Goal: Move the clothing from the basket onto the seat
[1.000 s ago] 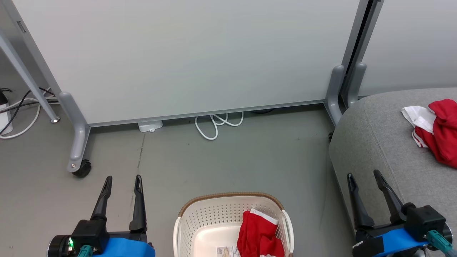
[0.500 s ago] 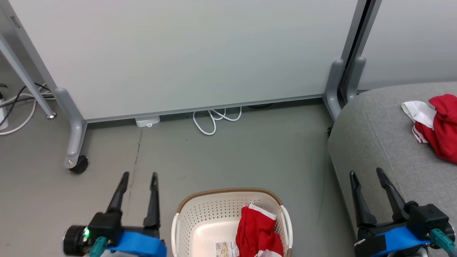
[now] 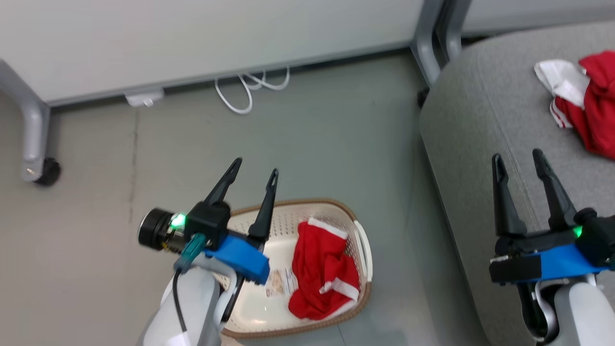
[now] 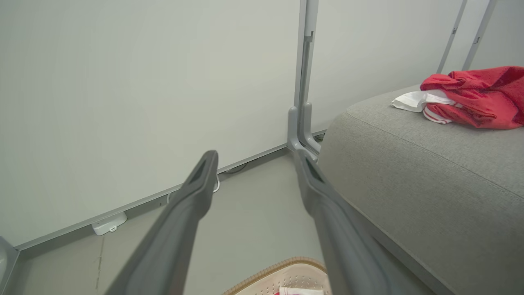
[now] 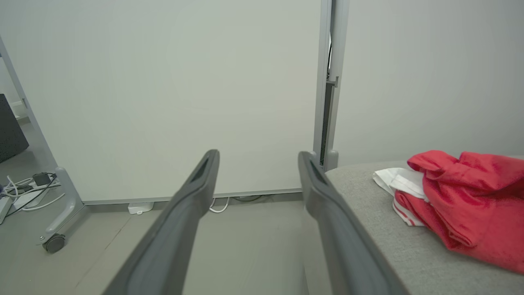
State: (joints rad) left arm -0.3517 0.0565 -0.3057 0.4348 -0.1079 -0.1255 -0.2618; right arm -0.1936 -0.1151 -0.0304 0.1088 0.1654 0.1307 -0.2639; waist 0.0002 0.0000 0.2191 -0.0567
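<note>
Hovering over the basket [image 3: 312,202] now, not beside it: left gripper [image 3: 256,166].

The right gripper [image 5: 258,155] rises from the bottom centre of the frame, its two dark fingers spread wide with nothing between them. At the right, a crumpled red garment [image 5: 470,196] with white stripe trim lies on the light grey woven seat [image 5: 409,254], and a white fabric part [image 5: 399,180] sticks out on the garment's left side. A pale partition panel [image 5: 184,102] fills the background, with a grey upright post [image 5: 327,82] right of centre. At the lower left, the partition's grey foot ends in a black caster [image 5: 53,243] on the grey floor [image 5: 245,246]. Cables [image 5: 24,188] lie at the left edge. A white cable loop [image 5: 219,207] and a small white box [image 5: 140,207] sit below the panel's lower edge.
</note>
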